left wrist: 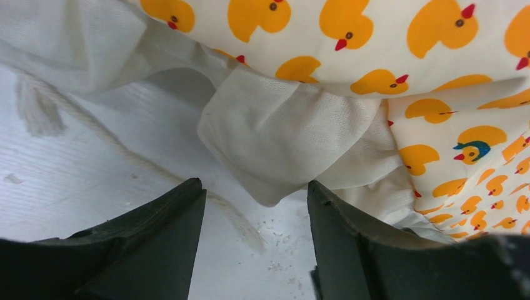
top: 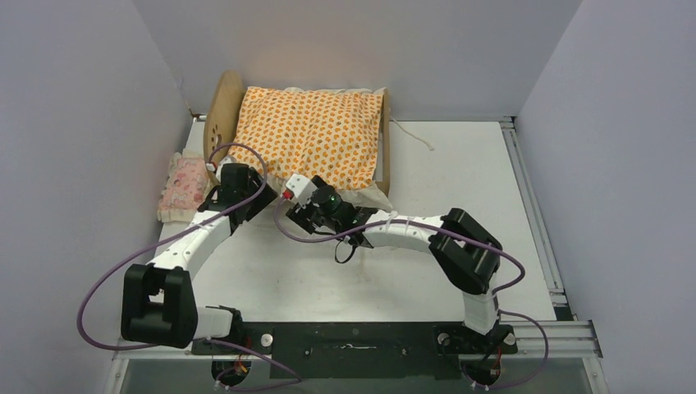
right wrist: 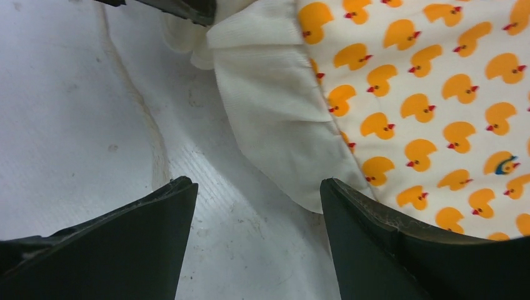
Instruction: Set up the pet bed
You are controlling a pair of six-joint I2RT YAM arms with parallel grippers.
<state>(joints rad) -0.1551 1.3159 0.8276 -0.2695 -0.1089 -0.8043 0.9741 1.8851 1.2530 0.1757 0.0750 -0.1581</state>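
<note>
The pet bed (top: 223, 107) stands at the back of the table, its rounded wooden headboard on the left and its low footboard (top: 384, 139) on the right. An orange duck-patterned cushion (top: 316, 135) with a white ruffle covers its base. My left gripper (top: 249, 174) is at the cushion's near left corner. It is open (left wrist: 256, 187), with a fold of the ruffle (left wrist: 281, 144) hanging just ahead of its fingertips, not gripped. My right gripper (top: 290, 197) is close beside it, open (right wrist: 256, 184) over bare table, with the ruffle edge (right wrist: 275, 125) just ahead.
A small pink frilled pillow (top: 185, 185) lies on the table left of the bed, against the left wall. A white cord (top: 414, 135) trails from the footboard side; another cord (left wrist: 125, 156) lies on the table under the cushion's edge. Walls close in on three sides.
</note>
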